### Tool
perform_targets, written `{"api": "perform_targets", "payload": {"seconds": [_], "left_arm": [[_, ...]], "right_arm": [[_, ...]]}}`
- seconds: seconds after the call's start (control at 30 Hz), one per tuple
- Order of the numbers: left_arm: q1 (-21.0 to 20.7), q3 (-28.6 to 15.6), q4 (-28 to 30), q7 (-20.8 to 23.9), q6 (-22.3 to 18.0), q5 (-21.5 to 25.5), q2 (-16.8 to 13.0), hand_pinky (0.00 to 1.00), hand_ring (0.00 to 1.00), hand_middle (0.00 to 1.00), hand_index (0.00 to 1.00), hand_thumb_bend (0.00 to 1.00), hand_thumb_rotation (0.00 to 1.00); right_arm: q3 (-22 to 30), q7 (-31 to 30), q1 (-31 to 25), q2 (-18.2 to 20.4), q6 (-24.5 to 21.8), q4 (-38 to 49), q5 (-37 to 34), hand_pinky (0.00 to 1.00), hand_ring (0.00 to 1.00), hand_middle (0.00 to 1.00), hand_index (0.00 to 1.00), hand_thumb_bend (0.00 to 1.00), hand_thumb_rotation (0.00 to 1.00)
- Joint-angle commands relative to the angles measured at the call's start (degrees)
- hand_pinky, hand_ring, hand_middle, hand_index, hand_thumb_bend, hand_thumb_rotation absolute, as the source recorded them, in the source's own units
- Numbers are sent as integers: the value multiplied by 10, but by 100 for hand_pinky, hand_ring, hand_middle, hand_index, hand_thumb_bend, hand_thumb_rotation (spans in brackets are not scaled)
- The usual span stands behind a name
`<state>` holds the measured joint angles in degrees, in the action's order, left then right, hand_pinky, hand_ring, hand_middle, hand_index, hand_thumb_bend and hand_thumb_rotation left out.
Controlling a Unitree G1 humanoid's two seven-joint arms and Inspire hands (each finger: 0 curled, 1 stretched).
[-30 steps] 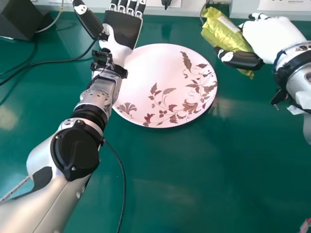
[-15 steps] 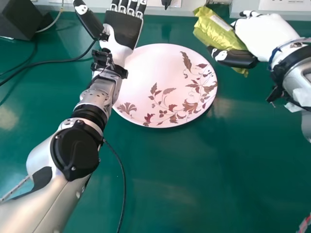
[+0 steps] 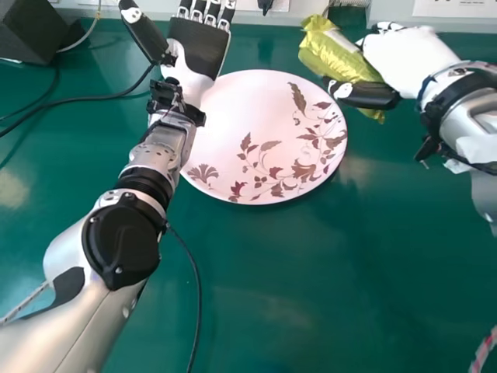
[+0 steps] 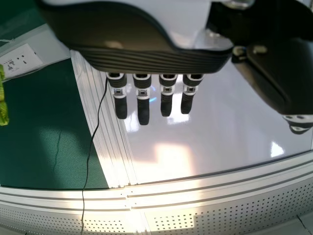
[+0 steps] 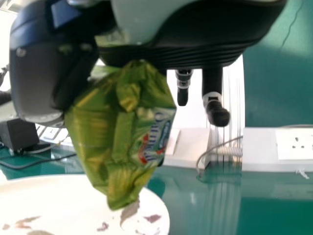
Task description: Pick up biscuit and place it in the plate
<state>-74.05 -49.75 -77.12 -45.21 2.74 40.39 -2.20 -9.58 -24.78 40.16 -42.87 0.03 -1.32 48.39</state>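
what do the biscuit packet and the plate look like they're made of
The biscuit packet looks like thin, shiny plastic or foil film, going by its creases and glints. The plate seems glossy, smooth and rigid, perhaps ceramic or melamine; its look leaves that open.

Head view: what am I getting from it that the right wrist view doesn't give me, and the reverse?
Head view: black round joint on the left arm, red-and-white cord at the lower right corner.

Right wrist view: blue-and-red printed patch on the wrapper.

Both: shiny green biscuit packet, right hand gripping it, round pale plate with brown leaf pattern.
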Motion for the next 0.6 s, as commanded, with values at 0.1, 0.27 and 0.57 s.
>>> {"api": "perform_targets", "payload": {"seconds": [0.1, 0.27, 0.57], "left_arm": [[-2, 6, 1, -8, 1, -2, 7, 90, 90, 98, 100, 100, 38], [-4, 6, 1, -4, -2, -3, 10, 89, 90, 98, 100, 100, 38], [-7, 9, 2, -13, -3, -4, 14, 90, 90, 98, 100, 100, 38]], "right_arm": [[-6, 16, 13, 5, 10, -7, -4, 8, 11, 14, 47, 51, 5], [-13, 16, 19, 10, 11, -15, -1, 7, 11, 14, 47, 51, 5], [-23, 24, 29, 21, 16, -29, -3, 4, 9, 14, 47, 52, 5]]}}
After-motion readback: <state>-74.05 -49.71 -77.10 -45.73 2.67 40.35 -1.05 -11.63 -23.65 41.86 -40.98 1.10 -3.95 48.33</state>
